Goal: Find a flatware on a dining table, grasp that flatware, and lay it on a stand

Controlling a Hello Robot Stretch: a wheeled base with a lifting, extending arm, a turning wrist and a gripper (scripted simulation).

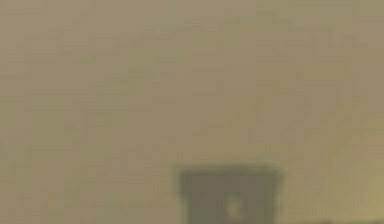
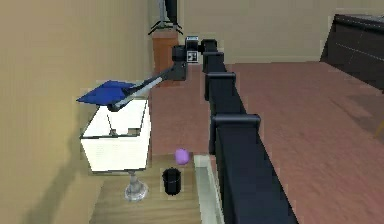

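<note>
The dark arm (image 2: 235, 140) stretches out over the reddish floor (image 2: 310, 110), and its claw (image 2: 127, 97) points toward eight o'clock, at a tan wall (image 2: 40, 50). At the finger ends sits a blue flat piece (image 2: 103, 93), right above the rim of a pale lampshade (image 2: 115, 145). I cannot tell whether the claw holds it or it rests on the shade. The lamp stands on a small table (image 2: 150, 205). At the shade's four o'clock is a black cup (image 2: 171, 180), with a small purple thing (image 2: 182, 157) at the cup's one o'clock.
</note>
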